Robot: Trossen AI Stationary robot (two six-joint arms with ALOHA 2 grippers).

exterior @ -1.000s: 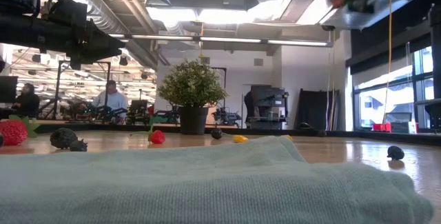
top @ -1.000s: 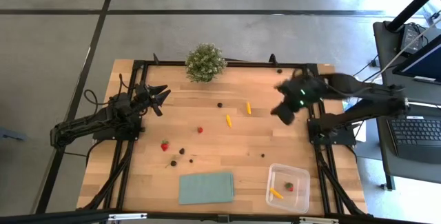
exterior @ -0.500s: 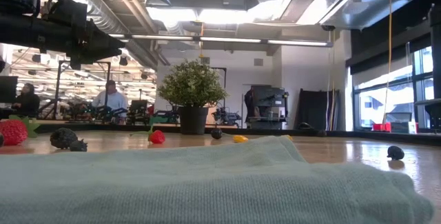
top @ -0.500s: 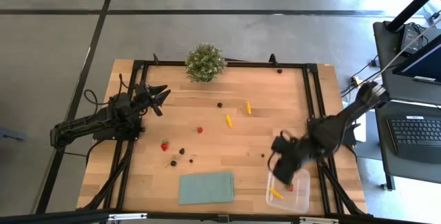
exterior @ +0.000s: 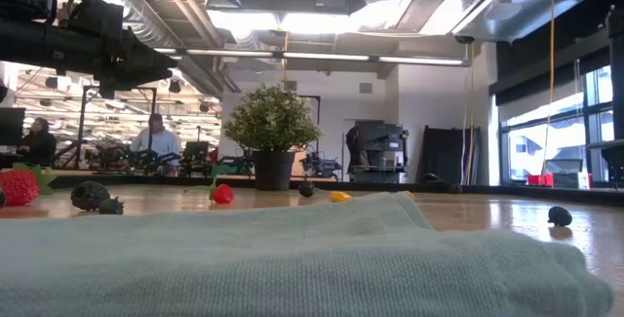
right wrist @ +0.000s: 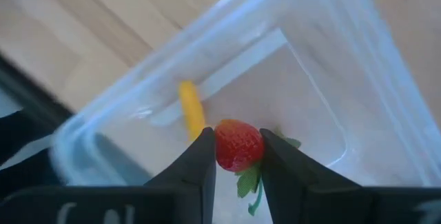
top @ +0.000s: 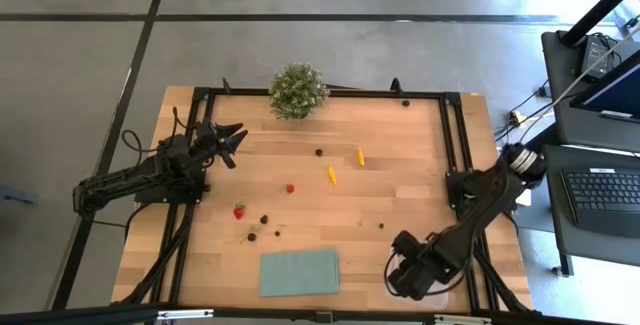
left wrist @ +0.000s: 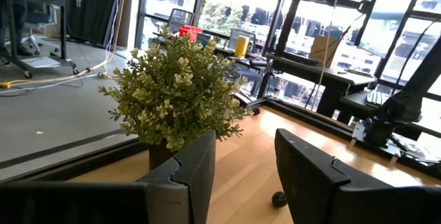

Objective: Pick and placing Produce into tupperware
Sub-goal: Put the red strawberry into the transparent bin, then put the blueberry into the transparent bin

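My right gripper (top: 410, 270) hangs over the clear tupperware (right wrist: 324, 65) at the table's near right, shut on a red strawberry (right wrist: 239, 145). A yellow piece (right wrist: 191, 110) lies inside the box. In the high view the arm hides most of the box (top: 440, 295). More produce lies on the wood: strawberries (top: 290, 188) (top: 239, 210), yellow pieces (top: 331, 175) (top: 361, 156) and dark berries (top: 264, 219) (top: 319, 151). My left gripper (top: 238, 137) waits open at the table's left, held level and facing the potted plant (left wrist: 172, 96). My right gripper pinches the strawberry by its two sides (right wrist: 219, 148) between its two fingers. The fingers come from above, pointing down into the box. The strawberry sits over the box's inside beside the yellow piece, with green leaves (right wrist: 249, 181) showing under it. Whether it touches the floor I cannot tell.
A pale-green cloth (top: 299, 271) lies flat near the front edge, left of the box, and fills the low view's foreground (exterior: 292, 258). The potted plant (top: 298, 90) stands at the far edge. A dark berry (top: 381, 225) lies just beyond the box.
My right gripper has swung from the far right part of the table toward the near edge and come down over the tupperware, rolling and tipping to point straight down. The produce on the wood and the cloth have stayed in place.
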